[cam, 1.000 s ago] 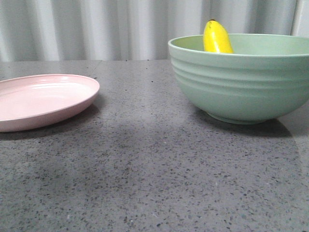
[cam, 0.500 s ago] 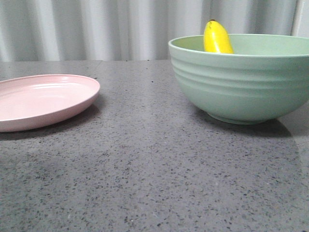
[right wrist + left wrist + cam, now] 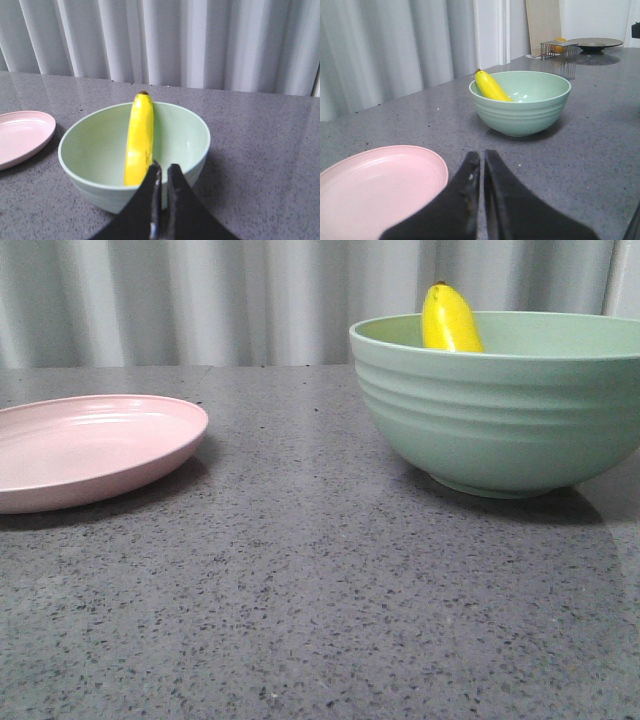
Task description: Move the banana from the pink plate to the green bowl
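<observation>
Grey speckled worktop (image 3: 300, 590): banana (image 3: 139, 140) leans inside the green bowl (image 3: 500, 410), pink plate (image 3: 90, 445) bare. Left tool (image 3: 482, 165) and right tool (image 3: 161, 175) both pressed together, empty. Looks finished, just back off

Only the fingers of the robot are visible, and only in the two wrist views. The left gripper (image 3: 481, 160) has two black fingers, wide at the base and becoming narrow toward the tips, with a matte surface. On the inner edge of one finger (image 3: 465, 200) there are small pale marks, perhaps scratches or dust; the picture is too soft to decide. The right gripper (image 3: 162, 172) has the same black, pointed fingers. Its finger (image 3: 145, 210) shows a thin lighter line along the inner edge.
</observation>
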`<state>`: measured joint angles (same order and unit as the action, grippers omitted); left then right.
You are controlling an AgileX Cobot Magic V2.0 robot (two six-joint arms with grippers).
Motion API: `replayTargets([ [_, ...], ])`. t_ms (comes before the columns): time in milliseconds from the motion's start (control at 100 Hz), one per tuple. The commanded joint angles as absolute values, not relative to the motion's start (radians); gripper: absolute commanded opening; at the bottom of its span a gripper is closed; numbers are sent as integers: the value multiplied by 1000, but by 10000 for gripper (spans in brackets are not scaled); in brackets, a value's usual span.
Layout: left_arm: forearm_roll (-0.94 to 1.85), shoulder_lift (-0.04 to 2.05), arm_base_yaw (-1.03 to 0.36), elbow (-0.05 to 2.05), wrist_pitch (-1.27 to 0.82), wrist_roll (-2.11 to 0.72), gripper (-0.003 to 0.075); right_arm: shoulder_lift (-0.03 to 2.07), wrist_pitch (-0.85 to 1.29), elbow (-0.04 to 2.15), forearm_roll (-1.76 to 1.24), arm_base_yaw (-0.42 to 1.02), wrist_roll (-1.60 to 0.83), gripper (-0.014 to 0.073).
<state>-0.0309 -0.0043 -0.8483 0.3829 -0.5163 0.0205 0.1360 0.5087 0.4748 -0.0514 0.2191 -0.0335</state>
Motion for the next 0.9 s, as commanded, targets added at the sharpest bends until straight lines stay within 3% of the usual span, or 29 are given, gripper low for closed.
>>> replayTargets([
  [0, -29, -27, -855, 382, -434, 32, -19, 104, 423, 465, -41, 215, -38, -78],
  [700, -74, 4, -855, 187, -399, 32, -19, 70, 443, 451, -39, 215, -38, -78],
  [890, -139, 4, -736, 91, -257, 142, -19, 70, 444, 451, -39, 215, -38, -78],
])
